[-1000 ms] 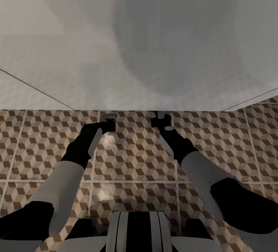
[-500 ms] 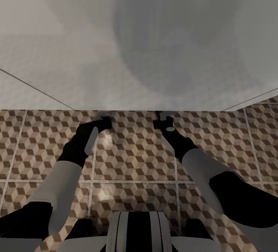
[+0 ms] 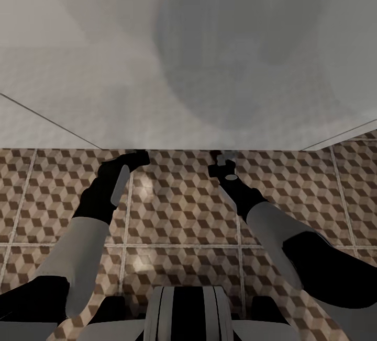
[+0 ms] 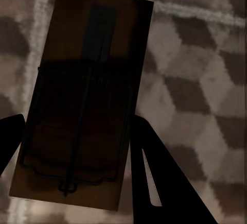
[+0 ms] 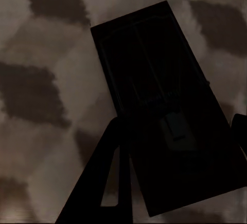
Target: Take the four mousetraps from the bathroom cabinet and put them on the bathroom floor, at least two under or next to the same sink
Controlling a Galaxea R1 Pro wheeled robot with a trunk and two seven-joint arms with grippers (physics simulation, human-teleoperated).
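Left wrist view: flat tan wooden mousetrap (image 4: pixel 82 100) held between jaws above cube-patterned tile floor (image 4: pixel 200 80), placing step; lower it next.

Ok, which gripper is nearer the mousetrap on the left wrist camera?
Left. The left gripper straddles that mousetrap, with a finger along each long side. The right gripper is off to its side by the sink edge, flanking a second mousetrap.

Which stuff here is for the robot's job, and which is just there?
For the job:
- mousetrap between the left gripper's fingers
- another mousetrap at the right gripper
- patterned floor
- white sink block overhead

Just there:
- nothing else I can make out
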